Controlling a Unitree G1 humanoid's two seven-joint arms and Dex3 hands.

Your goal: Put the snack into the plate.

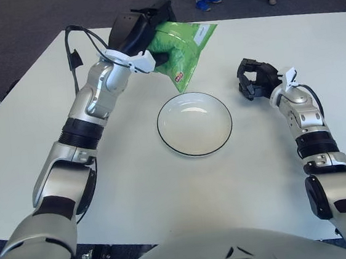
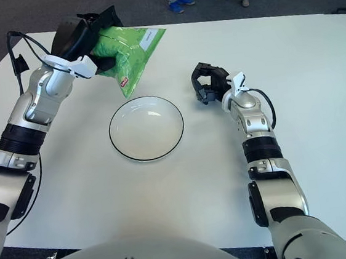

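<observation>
Green and shiny, one snack bag (image 1: 186, 51) hangs in the air, up off the white worktop (image 1: 136, 189). The left robot hand (image 1: 144, 33) pinches the bag's left end, with black fingers (image 1: 160, 58) curled onto it. The bag's low corner points down just behind the far rim of the plate (image 1: 195, 124). There is one plate, white with a thin dark rim, sitting in the middle of the worktop with nothing in it. Nothing lies between the bag and the plate. To the right of the plate is the right robot hand (image 1: 255, 79), well apart from the bag, with its fingers curled in and holding nothing. Behind the worktop the floor (image 1: 13, 22) is dark grey carpet. Two people's legs and shoes (image 1: 207, 1) stand at the far edge.
</observation>
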